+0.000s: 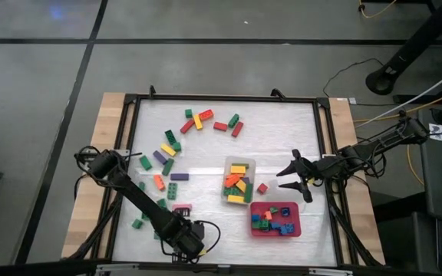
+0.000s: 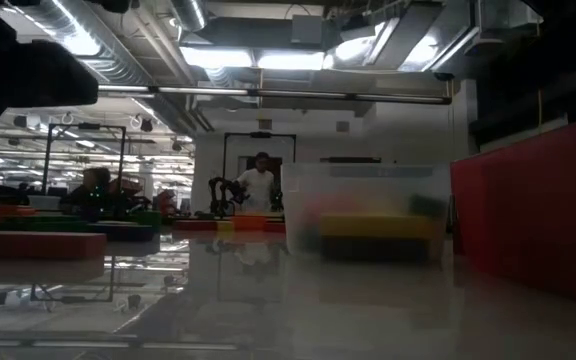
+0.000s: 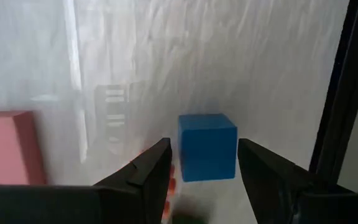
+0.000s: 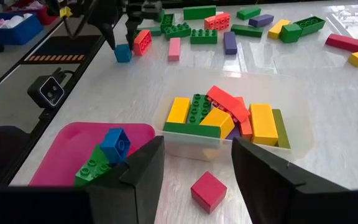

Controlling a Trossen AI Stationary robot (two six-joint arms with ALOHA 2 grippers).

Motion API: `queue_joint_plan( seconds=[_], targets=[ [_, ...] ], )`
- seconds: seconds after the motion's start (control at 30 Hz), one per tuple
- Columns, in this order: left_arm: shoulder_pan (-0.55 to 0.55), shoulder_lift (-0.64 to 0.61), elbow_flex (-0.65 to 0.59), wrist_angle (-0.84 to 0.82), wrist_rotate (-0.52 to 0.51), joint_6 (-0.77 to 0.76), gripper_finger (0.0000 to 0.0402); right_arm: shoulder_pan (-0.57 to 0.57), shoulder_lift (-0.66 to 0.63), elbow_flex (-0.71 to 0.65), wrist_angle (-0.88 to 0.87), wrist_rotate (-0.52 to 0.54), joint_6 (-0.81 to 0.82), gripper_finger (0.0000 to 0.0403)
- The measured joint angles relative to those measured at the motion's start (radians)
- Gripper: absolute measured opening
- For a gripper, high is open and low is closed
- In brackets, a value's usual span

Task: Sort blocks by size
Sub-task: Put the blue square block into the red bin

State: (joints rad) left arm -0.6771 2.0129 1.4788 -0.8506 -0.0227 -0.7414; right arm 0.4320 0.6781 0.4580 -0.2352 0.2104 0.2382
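Observation:
A small blue cube block (image 3: 207, 146) stands on the white table near its front edge. My left gripper (image 3: 204, 148) points down over it, open, one finger on each side of the cube with a narrow gap at both. From the right wrist view, that gripper (image 4: 122, 34) stands just above the cube (image 4: 123, 53). A red brick (image 4: 143, 40) and a pink bar (image 4: 174, 48) lie next to it. My right gripper (image 4: 194, 168) hovers open at the table's right side, over a small red cube (image 4: 208, 191).
A clear tub (image 1: 239, 182) holds several long bricks, and a red tray (image 1: 275, 218) at the front right holds several small ones. Loose blocks lie scattered at the far middle (image 1: 206, 121) and left (image 1: 167, 149). A black frame (image 1: 324, 138) borders the table.

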Motion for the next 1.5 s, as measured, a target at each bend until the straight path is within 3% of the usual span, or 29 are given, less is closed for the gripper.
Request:
queue_joint_plan(
  seconds=[0.3,0.5,0.77,1.23,1.5],
  targets=[
    [-0.004,0.042,0.000,0.000,-0.007,-0.006,0.0172,0.000,0.000,0.000,-0.001,0.000,0.000,0.0186],
    [0.013,0.073,0.002,0.027,-0.002,-0.016,0.0115,0.000,0.000,0.000,-0.001,-0.001,0.000,0.0186],
    [0.098,0.042,0.013,0.115,-0.017,0.038,0.0114,0.000,0.000,0.000,-0.002,-0.001,-0.006,0.0186],
    [0.300,0.013,0.026,0.837,-0.019,0.490,0.0114,0.000,0.000,0.000,-0.006,-0.002,-0.011,0.0186],
    [0.359,0.137,0.024,1.069,-0.016,0.546,0.0155,0.000,0.000,0.000,-0.014,-0.002,-0.011,0.0186]
  ],
)
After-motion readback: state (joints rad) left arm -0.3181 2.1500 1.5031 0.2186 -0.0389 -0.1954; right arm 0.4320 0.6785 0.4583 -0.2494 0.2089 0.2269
